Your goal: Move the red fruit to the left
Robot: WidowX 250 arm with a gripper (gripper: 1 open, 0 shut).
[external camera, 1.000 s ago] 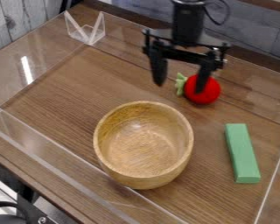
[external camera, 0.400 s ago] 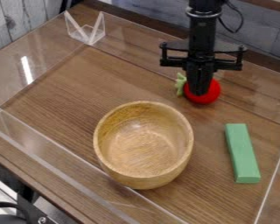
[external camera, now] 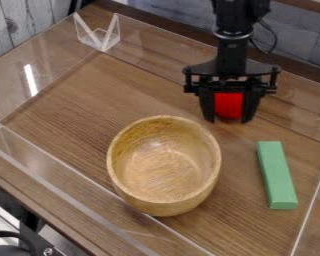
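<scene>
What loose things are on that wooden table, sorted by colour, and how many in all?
Red: 1, the small red toy fruit, between the open black gripper's fingers.
Green: 1, the flat green rectangular block.
Tan wood: 1, the round wooden bowl.
Total: 3

glossy red fruit (external camera: 228, 103); smooth wooden bowl (external camera: 164, 163), wood-grain table (external camera: 83, 105), matt green block (external camera: 275, 174)

single raised view, angled down, tabletop (external camera: 83, 110) close
</scene>
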